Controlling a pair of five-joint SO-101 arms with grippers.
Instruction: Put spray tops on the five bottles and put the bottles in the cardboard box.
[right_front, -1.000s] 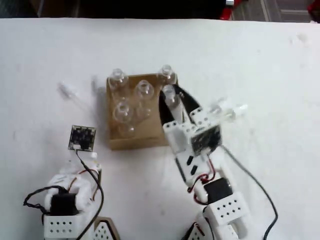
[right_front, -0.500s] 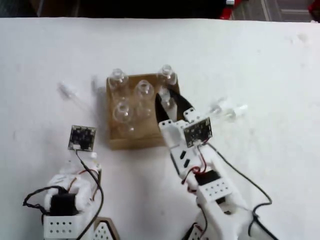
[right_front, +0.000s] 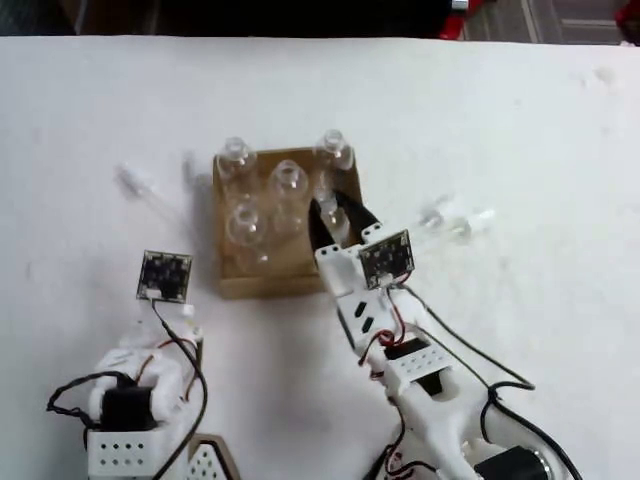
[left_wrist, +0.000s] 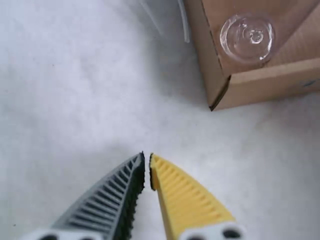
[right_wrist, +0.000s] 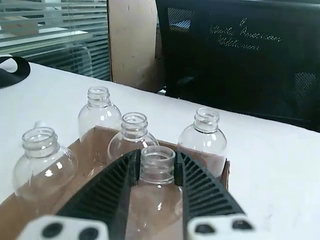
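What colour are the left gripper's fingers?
On the left gripper, one is grey, one yellow, both ribbed; left wrist view shows it best.

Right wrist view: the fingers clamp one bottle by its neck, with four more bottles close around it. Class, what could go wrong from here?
1. The held bottle stands close to its neighbours at the cardboard box. The right gripper's fingers could knock one over when opening.
2. Every bottle neck is open, while spray tops lie on the table. Fitting them in the crowded box may be awkward.
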